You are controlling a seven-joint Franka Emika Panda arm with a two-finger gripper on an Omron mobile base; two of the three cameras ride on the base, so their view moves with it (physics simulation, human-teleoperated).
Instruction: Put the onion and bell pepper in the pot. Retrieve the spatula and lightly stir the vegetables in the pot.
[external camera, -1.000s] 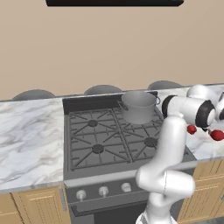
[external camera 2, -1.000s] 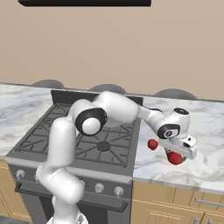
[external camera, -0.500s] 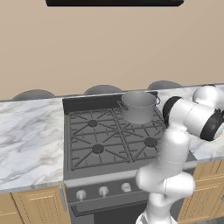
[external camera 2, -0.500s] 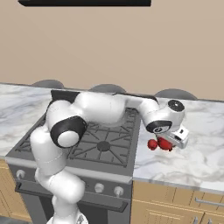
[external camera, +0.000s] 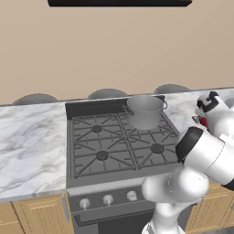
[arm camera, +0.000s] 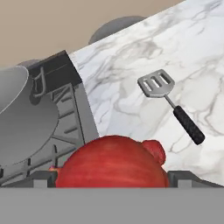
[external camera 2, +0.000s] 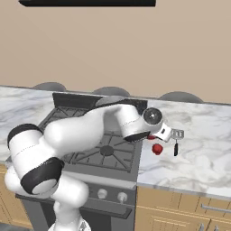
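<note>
Red onion (arm camera: 111,164) is held above the marble counter (arm camera: 131,65), the pepper (arm camera: 155,150) just behind it (touching or not, I cannot tell). The gripper (external camera 2: 164,132) is closed on the onion, holding it. It looks firm, round and slick-skinned, so keep the pinch across its widest middle.

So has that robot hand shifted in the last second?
Yes. In the right base view the gripper has moved back toward the stove and the wall; it had been out over the counter's front edge.
</note>
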